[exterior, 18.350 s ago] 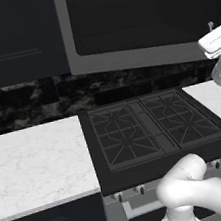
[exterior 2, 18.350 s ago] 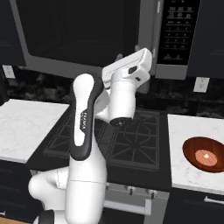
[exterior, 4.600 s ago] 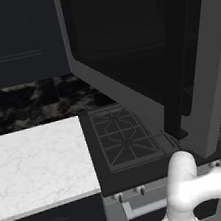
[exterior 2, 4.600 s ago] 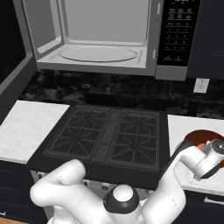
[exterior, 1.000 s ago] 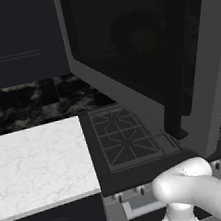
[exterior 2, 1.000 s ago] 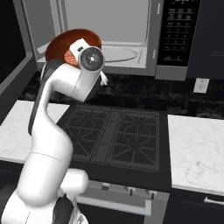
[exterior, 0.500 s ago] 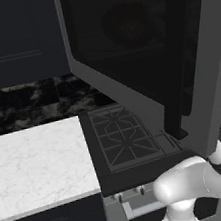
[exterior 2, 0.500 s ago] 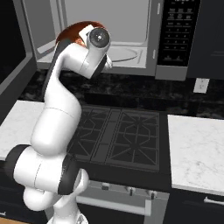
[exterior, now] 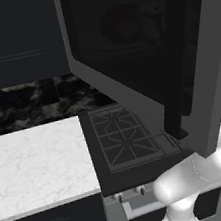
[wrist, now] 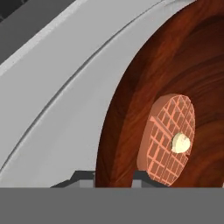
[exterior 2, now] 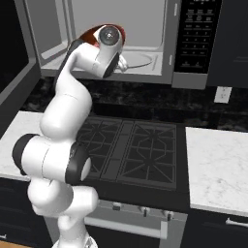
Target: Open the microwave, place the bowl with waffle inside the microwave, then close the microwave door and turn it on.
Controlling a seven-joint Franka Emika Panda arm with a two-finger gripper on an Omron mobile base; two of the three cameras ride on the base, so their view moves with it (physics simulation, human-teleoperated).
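Close up, the hand view shows the gripper (wrist: 113,175) clamped narrowly on the bowl (wrist: 144,87) rim, waffle (wrist: 168,138) inside, above the microwave (exterior 2: 160,58) floor. Right base view: arm hides most of the bowl. Left base view: microwave door (exterior: 140,62) swung open.

Gas stove (exterior 2: 131,150) btwn marble counters (exterior 2: 218,164); wall outlet (exterior 2: 222,94) on backsplash.

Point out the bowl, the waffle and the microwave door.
bowl (wrist: 144,87): hand view, on its reddish-brown inner wall.
waffle (wrist: 164,140): hand view, on its gridded top face.
microwave door (exterior: 125,64): left base view, on the dark glass panel, swung open.
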